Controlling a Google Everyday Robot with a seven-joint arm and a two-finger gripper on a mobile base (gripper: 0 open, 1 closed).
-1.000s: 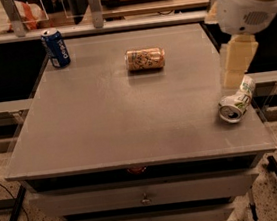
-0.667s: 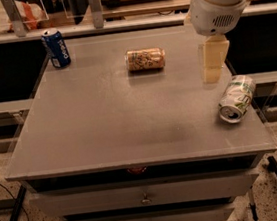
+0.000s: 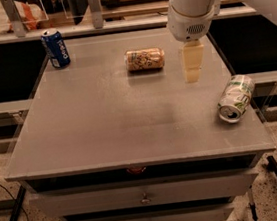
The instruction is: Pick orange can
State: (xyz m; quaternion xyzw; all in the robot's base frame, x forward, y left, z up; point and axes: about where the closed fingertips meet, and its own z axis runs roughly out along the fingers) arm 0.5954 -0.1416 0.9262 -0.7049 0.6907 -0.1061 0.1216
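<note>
Worktop (image 3: 105,126): grey and flat, seen from its near edge, with three cans on it.

Orange can (image 3: 145,60): lies on its side in the far half of the worktop, about midway between the left and right edges. Its long axis runs left to right, parallel to the far edge. Nothing touches it.

Gripper (image 3: 193,65): a pale cream block pointing straight down. It hangs over the far right part of the worktop, just to the right of the orange can and apart from it. It holds nothing. Whether the claw is spread or pressed together cannot be told from this view.

Arm (image 3: 193,5): a thick white link comes in from the upper right, over the far right corner, and ends in a rounded wrist above the gripper.

Blue can (image 3: 55,48): stands upright at the far left corner, well apart from the orange can.

Green can (image 3: 235,98): green and white, on its side close to the right edge, nearer the front than the gripper. It is tilted, with its metal end turned toward the near left.

Drawers (image 3: 144,197): two grey fronts with small handles, below the near edge.
</note>
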